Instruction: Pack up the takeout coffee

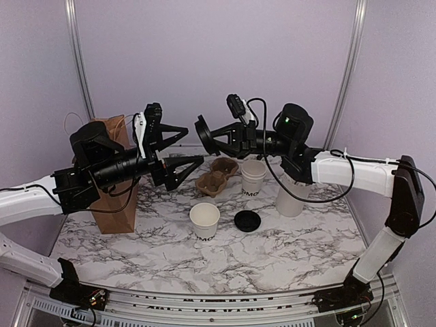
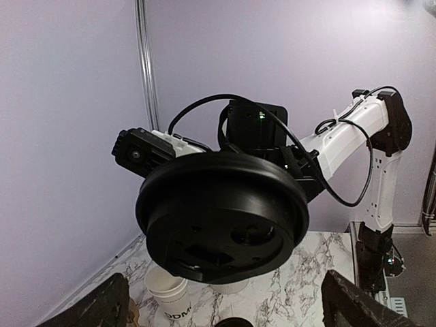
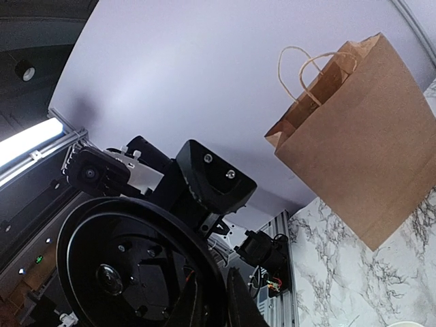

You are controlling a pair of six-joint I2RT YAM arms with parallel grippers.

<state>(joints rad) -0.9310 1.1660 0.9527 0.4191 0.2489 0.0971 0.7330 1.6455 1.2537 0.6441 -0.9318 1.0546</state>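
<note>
The right gripper [image 1: 212, 138] holds a round black lid [image 1: 201, 134] up in the air, with its fingers pinched on it. The lid stands on its edge, and its flat face is turned to the left gripper [image 1: 193, 145]. That gripper is wide open and holds nothing. The lid is right in front of its open fingers, very near, but not touching them as far as I can tell. So I think the left arm is the one that could take it next. It would have to come straight on and close on the rim (a flat face is hard to pinch).

The white paper cup [image 1: 204, 219] stands upright on the table [image 1: 306, 238], down below both grippers and well apart from them. A second lid [image 1: 247, 220] lies flat just beside it. I cannot tell which lid goes with the cup. The brown paper bag [image 1: 119, 208] stands by the left arm, nearer to it than to the right.
</note>
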